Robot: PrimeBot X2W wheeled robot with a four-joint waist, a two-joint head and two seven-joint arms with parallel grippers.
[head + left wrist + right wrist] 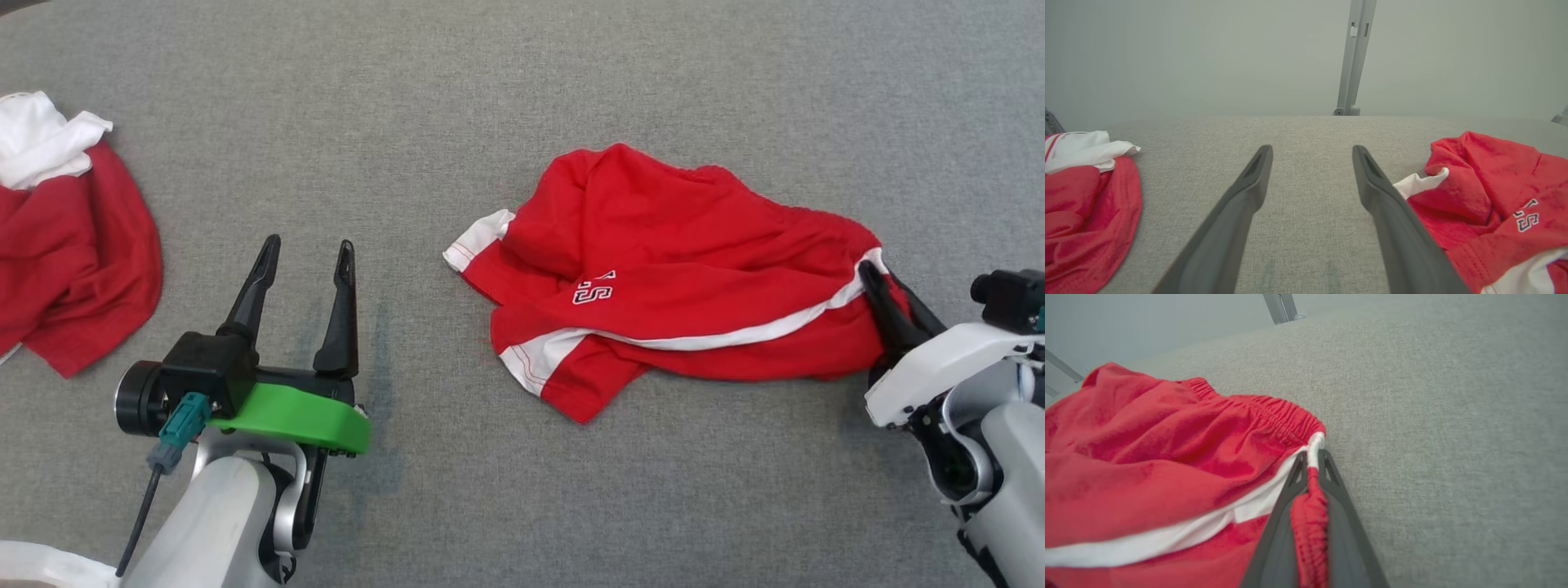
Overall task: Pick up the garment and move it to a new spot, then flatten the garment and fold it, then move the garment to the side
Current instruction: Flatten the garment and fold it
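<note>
Desk [522,73]: broad, covered in grey woven cloth, running across the whole head view; beyond its far edge, seen from the left wrist, a pale wall and one upright grey post [1353,57].

Garment [653,245]: bright red shorts, rumpled and unfolded, lying on the desk right of centre in the head view, just ahead of the robot's right arm; a white stripe [735,335] curves along the near side; a white-edged hem corner [478,241] sticks out toward the left; cloth lumped in folds through the middle, not flat.

Heap [73,245]: darker red cloth at the desk's far left, well apart from the garment; a white cloth [41,139] bunched on its far end; partly cut off by the picture edge.

Left tool [309,243]: released; two dark fingers spread wide with bare desk showing between them; it sits between heap and garment, touching neither; a green bracket [286,412] wraps the wrist behind it; whether the tips touch the desk I cannot tell.

Right tool [875,278]: clenched on the garment at its right end; from the right wrist the fingers [1345,539] press together on the gathered waistband [1274,408], red elastic and a bit of white stripe pinched between them; the rest of the cloth lies on the desk.

Lettering [594,287]: small white block characters with dark outline, near the garment's middle; an "S" reads clearly, the rest is lost in a fold.
</note>
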